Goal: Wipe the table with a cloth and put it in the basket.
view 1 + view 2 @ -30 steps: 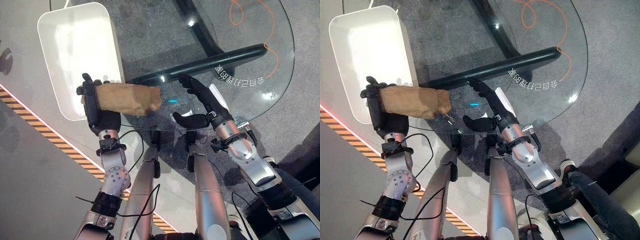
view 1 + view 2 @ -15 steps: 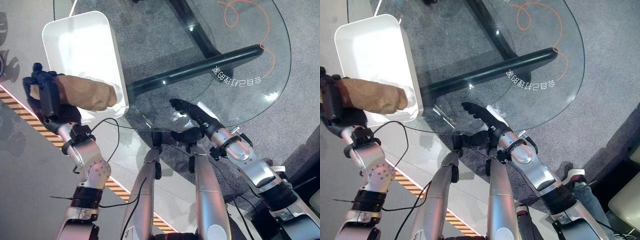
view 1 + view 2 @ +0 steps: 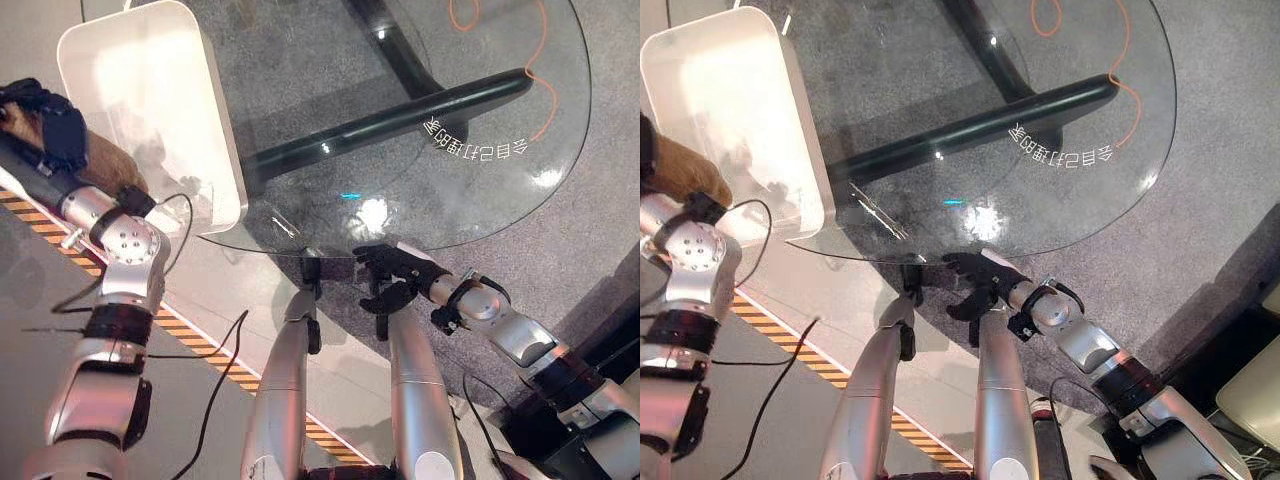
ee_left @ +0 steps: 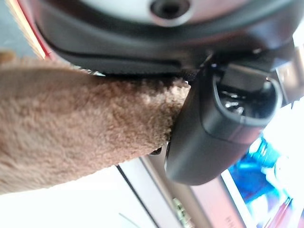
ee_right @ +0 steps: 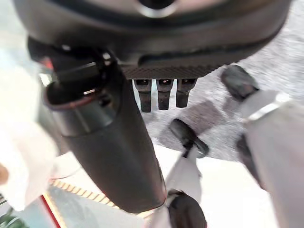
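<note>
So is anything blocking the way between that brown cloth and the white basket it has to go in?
Nothing visible. The left hand holds the brown cloth just outside the white basket, at its side away from the glass table. The basket is open-topped, and only its low wall lies between them.

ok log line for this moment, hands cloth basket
left hand: shut on cloth, beside basket's outer side | right hand: open, idle at glass table near edge | cloth not yet in basket
</note>
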